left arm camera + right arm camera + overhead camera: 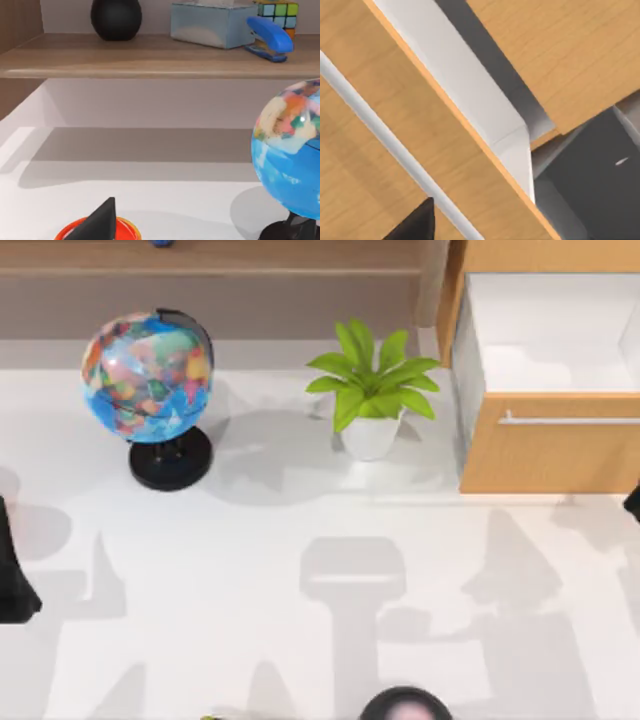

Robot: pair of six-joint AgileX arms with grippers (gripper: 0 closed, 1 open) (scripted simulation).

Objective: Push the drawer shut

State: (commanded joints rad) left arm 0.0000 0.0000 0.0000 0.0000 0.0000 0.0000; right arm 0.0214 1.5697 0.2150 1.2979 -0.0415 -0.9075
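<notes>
The drawer (548, 445) stands pulled out at the far right of the white table (300, 640), its white inner walls open to the overhead camera and its orange-brown wooden front facing the near side. A thin silver bar handle (568, 421) runs across the upper part of that front. In the right wrist view the wooden front (445, 145) fills most of the picture at a slant, the handle (385, 135) crossing it, with a dark fingertip (415, 225) of the right gripper close before the wood; whether that gripper is wide or narrow cannot be told. A dark sliver of the right arm (632, 502) sits at the table's right edge, just beside the drawer's near corner.

The left arm (12, 570) is parked at the table's left edge, well apart from the drawer; one dark fingertip (97, 222) shows above something red and orange (122, 229), and its opening cannot be told either.

A potted plant (372, 390) stands just left of the drawer, a globe (150, 380) farther left. The broad middle of the table lies bare. A wooden shelf (150, 57) carries a black ball (116, 17), a pale box (215, 25), a blue stapler (270, 37) and a puzzle cube (280, 10).
</notes>
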